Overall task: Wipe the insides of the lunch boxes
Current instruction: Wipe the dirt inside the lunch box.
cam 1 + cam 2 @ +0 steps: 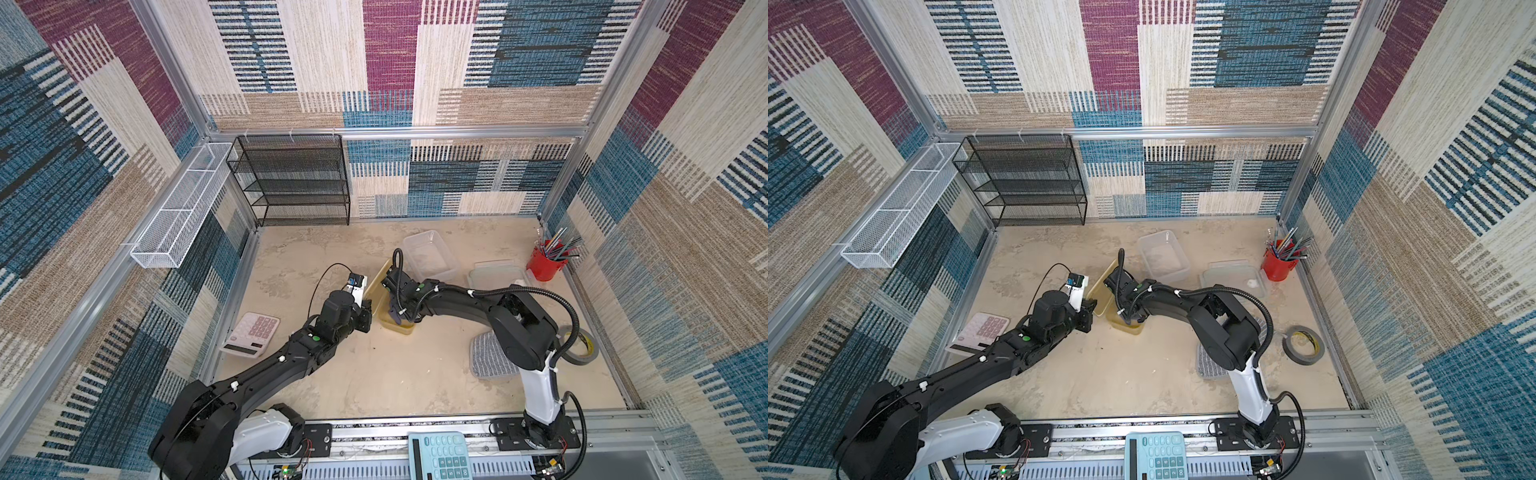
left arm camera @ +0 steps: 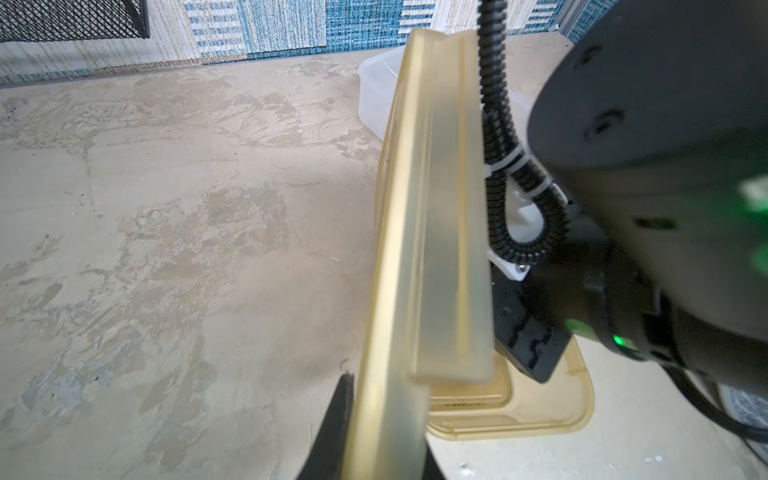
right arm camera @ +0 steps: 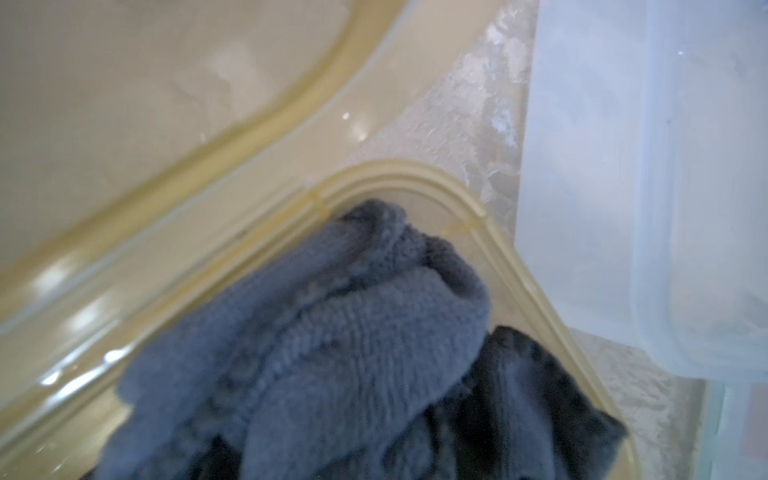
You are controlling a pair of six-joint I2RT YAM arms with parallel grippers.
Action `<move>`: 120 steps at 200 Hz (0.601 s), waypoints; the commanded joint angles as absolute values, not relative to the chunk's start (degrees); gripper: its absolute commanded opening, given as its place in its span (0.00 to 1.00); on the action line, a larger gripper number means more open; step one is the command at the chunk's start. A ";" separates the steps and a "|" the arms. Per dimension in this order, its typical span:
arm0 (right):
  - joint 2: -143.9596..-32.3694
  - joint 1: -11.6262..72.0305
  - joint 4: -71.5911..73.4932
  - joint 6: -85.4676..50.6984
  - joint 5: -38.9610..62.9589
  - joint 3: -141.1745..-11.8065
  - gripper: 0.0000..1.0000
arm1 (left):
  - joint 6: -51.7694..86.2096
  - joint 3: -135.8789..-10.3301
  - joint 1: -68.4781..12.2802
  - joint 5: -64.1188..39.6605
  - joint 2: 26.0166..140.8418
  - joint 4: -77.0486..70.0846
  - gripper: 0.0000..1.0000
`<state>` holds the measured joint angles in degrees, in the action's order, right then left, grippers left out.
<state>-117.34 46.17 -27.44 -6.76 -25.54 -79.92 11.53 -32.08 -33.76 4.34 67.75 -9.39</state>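
The amber lunch box [image 1: 404, 329] [image 1: 1135, 331] sits open at mid-table. My right gripper [image 1: 397, 316] reaches down into it, and a blue-grey cloth [image 3: 353, 332] bunched in the box's corner [image 3: 457, 195] covers its jaws. My left gripper [image 1: 368, 309] [image 2: 386, 449] is shut on the amber lid [image 1: 376, 282] [image 2: 432, 228], holding it on edge against the box's left side. The clear lunch box [image 1: 432, 253] [image 1: 1163, 255] [image 3: 623, 208] stands open just behind. Its frosted lid [image 1: 496, 272] lies flat to the right.
A red pen cup [image 1: 544, 264] stands at the back right, with a tape roll [image 1: 579, 345] and a striped grey mat [image 1: 488, 357] near the right arm. A pink calculator [image 1: 251, 334] lies left, a teal one [image 1: 440, 457] on the front rail. A black mesh shelf [image 1: 291, 180] lines the back wall.
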 commanded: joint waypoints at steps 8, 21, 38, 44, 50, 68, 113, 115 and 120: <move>-117.30 45.37 -27.09 -9.80 -26.64 -77.74 0.25 | 12.32 -31.19 -33.74 1.44 68.30 -3.43 0.05; -115.30 45.35 -20.78 -11.14 -19.58 -75.17 0.25 | 12.92 -31.29 -33.74 0.81 68.75 -3.98 0.05; -112.71 45.36 -12.94 -13.58 -9.82 -71.72 0.24 | 13.52 -31.22 -33.82 0.18 69.38 -5.03 0.05; -111.91 45.36 -10.24 -14.59 -6.19 -70.59 0.24 | 13.81 -31.20 -33.69 0.01 69.56 -5.34 0.05; -111.40 45.35 -7.60 -15.20 -2.28 -69.72 0.24 | 14.03 -31.08 -33.79 -0.04 69.75 -5.82 0.05; -111.27 45.48 -1.65 -17.13 8.92 -68.73 0.24 | 14.83 -30.87 -33.79 -0.18 70.05 -6.87 0.05; -111.43 45.77 -1.45 -17.16 16.97 -68.81 0.18 | 14.66 -30.74 -33.73 2.86 68.40 -5.93 0.05; -110.96 45.72 -1.40 -17.10 16.50 -68.62 0.17 | 14.50 -30.76 -33.72 3.04 68.30 -5.81 0.05; -109.74 45.71 -1.25 -16.85 15.47 -67.65 0.16 | 14.19 -30.84 -33.71 3.41 67.99 -5.41 0.05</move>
<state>-112.05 44.95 -5.80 -16.43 1.76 -69.32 14.44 -31.18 -33.54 6.63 68.47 -13.04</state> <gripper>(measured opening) 0.203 0.160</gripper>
